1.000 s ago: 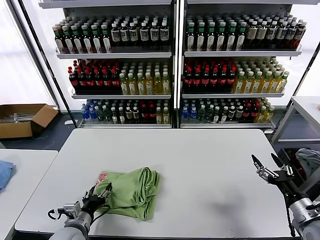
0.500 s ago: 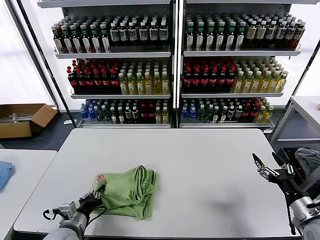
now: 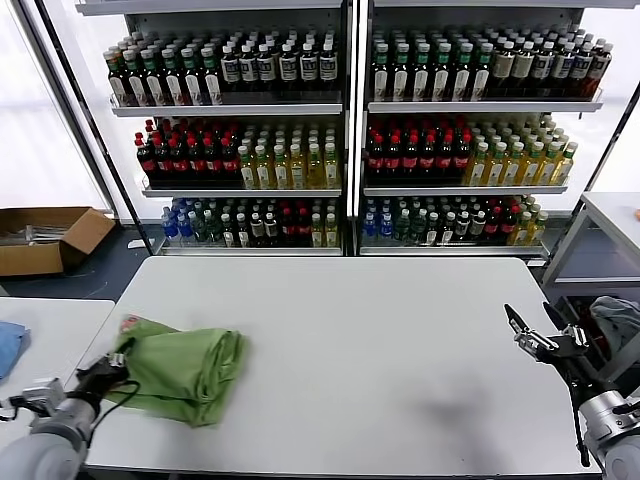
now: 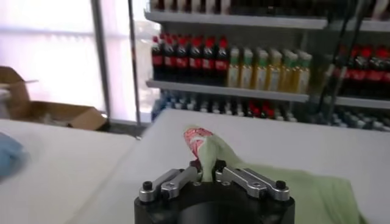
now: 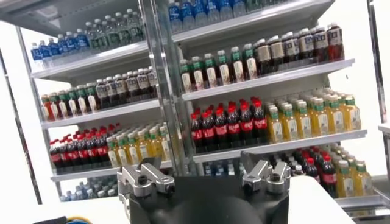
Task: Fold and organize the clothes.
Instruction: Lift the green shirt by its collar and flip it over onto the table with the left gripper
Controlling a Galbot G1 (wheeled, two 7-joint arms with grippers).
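The folded light green polo shirt [image 3: 185,368] lies in a bundle near the front left corner of the white table [image 3: 380,330], a bit of its red-and-white print showing at its far left end. My left gripper [image 3: 108,372] is shut on the shirt's left edge; in the left wrist view the green cloth [image 4: 274,185] runs up between the closed fingers [image 4: 183,176]. My right gripper [image 3: 533,334] is open and empty, held above the table's right edge, pointing at the shelves.
Shelves of bottles [image 3: 340,130] stand behind the table. A second white table [image 3: 40,340] with a blue cloth [image 3: 8,345] is at the left. A cardboard box [image 3: 45,238] lies on the floor at far left. A grey garment [image 3: 618,322] is at the right.
My left gripper has dragged the folded shirt left along the table's front, from about the middle-left to the left corner. The right arm has stayed in place.
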